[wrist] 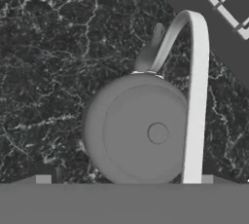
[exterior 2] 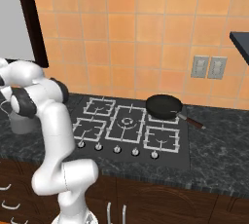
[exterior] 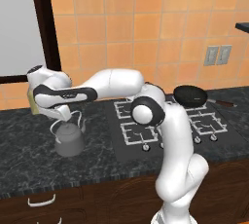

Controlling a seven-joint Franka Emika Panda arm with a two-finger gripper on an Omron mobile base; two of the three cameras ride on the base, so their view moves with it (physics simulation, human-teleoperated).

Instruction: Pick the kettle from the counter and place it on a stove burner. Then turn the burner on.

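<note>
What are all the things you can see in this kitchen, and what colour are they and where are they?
kettle: one, grey, on the counter left of the cooktop, right under the gripper
counter: one, black with white veins
cooktop: one, black, set into the counter
stove burners: five, one with round rings in the middle of the cooktop, four around it
frying pan: one, black, on the cooktop's back right
knobs: five, silver, along the cooktop's front
wall outlets: two, grey, on the orange tiled wall
gripper: one, open, above the kettle's handle
</note>
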